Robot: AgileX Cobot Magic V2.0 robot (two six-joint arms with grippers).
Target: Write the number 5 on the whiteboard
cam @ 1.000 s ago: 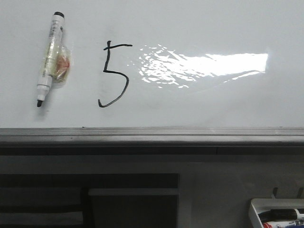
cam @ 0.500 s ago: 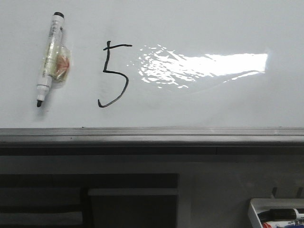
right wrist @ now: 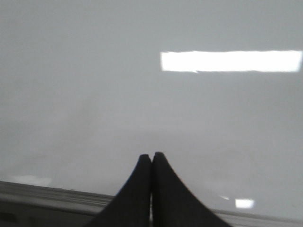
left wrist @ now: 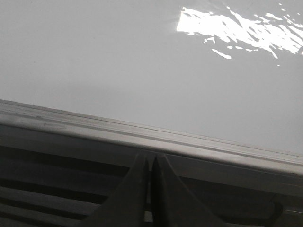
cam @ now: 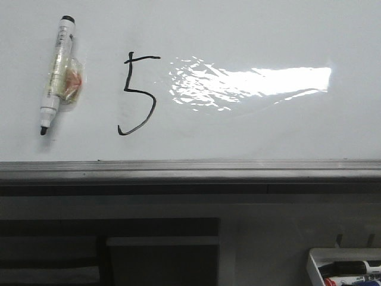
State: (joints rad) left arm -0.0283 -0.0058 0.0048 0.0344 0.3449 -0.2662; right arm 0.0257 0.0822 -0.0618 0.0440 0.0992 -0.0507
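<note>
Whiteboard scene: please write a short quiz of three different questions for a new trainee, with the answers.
1. True or false: the number 5 is already written on the whiteboard.
2. On which side of the digit does the marker lie in the front view? A) left B) right C) below
3. Fill in: the left gripper and the right gripper both have their fingers ____.

Key: 1 true. 2 A. 3 shut, holding nothing.
</note>
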